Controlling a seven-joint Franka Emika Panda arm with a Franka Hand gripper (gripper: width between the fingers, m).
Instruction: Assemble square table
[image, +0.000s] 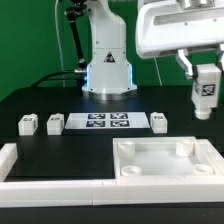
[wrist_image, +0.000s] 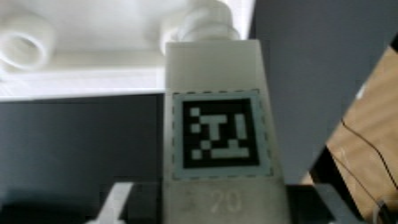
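The white square slab (image: 165, 160) lies at the front, toward the exterior view's right, its round corner recesses facing up. My gripper (image: 205, 92) is shut on a white tagged leg (image: 205, 96) and holds it in the air above the slab's far right corner. In the wrist view the leg (wrist_image: 214, 120) fills the middle, tag toward the camera, between my fingers (wrist_image: 128, 200), with the slab (wrist_image: 80, 55) behind it. Three more tagged legs lie on the black table: two at the left (image: 28, 124) (image: 55, 124), one right of the marker board (image: 158, 121).
The marker board (image: 105, 123) lies flat at the table's middle. White border rails run along the front edge (image: 60, 190) and the left side (image: 8, 155). The arm's white base (image: 108, 70) stands behind the marker board.
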